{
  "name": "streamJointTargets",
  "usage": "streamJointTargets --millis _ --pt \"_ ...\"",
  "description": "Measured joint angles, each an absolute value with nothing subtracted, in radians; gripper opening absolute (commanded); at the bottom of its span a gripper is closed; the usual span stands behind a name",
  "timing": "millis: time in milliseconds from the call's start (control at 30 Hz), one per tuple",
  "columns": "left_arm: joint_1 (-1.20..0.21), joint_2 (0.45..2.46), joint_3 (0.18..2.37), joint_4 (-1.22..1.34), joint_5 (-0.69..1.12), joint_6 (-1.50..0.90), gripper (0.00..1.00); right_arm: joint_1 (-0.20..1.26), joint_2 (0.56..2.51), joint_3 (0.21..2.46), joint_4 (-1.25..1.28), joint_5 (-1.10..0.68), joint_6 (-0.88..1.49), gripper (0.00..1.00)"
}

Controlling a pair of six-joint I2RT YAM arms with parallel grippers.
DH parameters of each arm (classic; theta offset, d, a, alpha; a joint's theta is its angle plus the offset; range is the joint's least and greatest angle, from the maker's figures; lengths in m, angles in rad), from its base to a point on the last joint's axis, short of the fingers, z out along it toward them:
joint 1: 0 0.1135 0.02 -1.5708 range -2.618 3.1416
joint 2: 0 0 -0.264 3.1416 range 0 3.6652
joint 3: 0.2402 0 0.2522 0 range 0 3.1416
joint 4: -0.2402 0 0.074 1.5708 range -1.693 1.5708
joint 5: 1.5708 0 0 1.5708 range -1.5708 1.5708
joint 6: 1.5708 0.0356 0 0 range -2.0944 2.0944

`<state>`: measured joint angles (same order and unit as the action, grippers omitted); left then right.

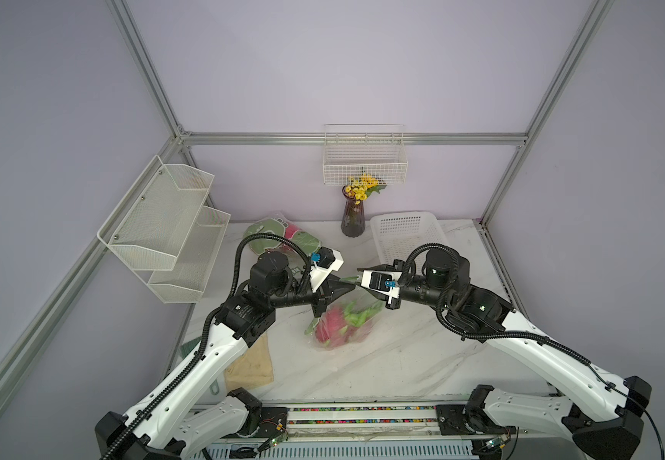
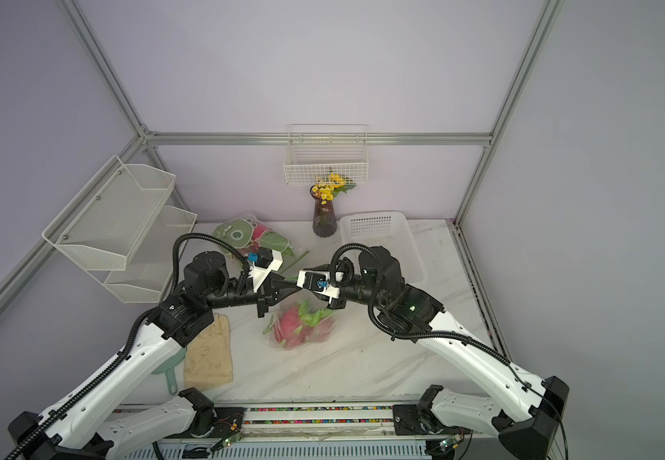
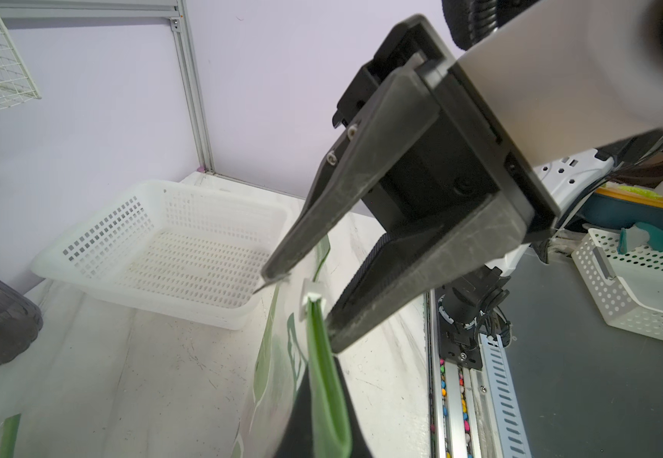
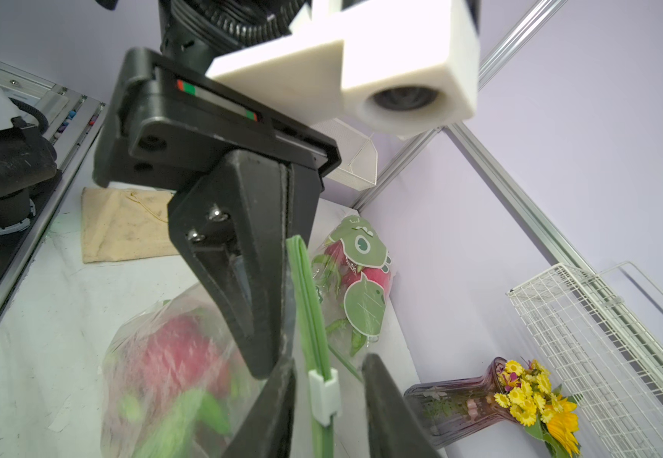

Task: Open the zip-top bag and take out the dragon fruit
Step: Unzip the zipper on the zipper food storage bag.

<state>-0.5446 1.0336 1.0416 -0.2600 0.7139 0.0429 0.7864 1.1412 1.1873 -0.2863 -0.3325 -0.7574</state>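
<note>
The clear zip-top bag (image 1: 356, 318) hangs tilted above the marble table, with a magenta dragon fruit (image 1: 333, 324) (image 2: 291, 324) (image 4: 179, 357) and its green scales inside. My left gripper (image 1: 347, 283) (image 3: 324, 370) (image 4: 282, 349) is shut on the bag's green zip strip (image 3: 328, 400) (image 4: 308, 301). The right gripper (image 1: 359, 278) (image 3: 302, 305) (image 4: 328, 361) stands open, one finger on each side of the white slider (image 3: 313, 295) (image 4: 324, 394) and not touching it. Another printed bag with dragon fruit (image 1: 279, 235) (image 4: 357, 273) lies at the back left.
A white perforated basket (image 1: 406, 235) (image 3: 155, 222) sits at the back right, next to a purple vase of yellow flowers (image 1: 352, 217). A wire basket (image 1: 364, 159) and a mesh shelf (image 1: 163, 227) hang on the walls. A beige cloth (image 2: 207, 358) lies front left.
</note>
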Motion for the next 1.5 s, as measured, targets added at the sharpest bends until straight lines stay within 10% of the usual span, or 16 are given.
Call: streamJointTargets --millis 500,667,1500 --pt "-0.543 1.029 1.042 -0.263 0.714 0.065 0.0 0.786 1.148 1.203 -0.336 -0.358 -0.764 0.19" --pt "-0.543 1.028 1.042 -0.263 0.713 0.065 0.0 0.786 1.151 1.216 -0.347 -0.362 -0.76 0.0" --pt "-0.332 0.944 1.142 -0.473 0.755 0.016 0.0 0.636 1.121 1.114 -0.274 -0.465 -0.733 0.0"
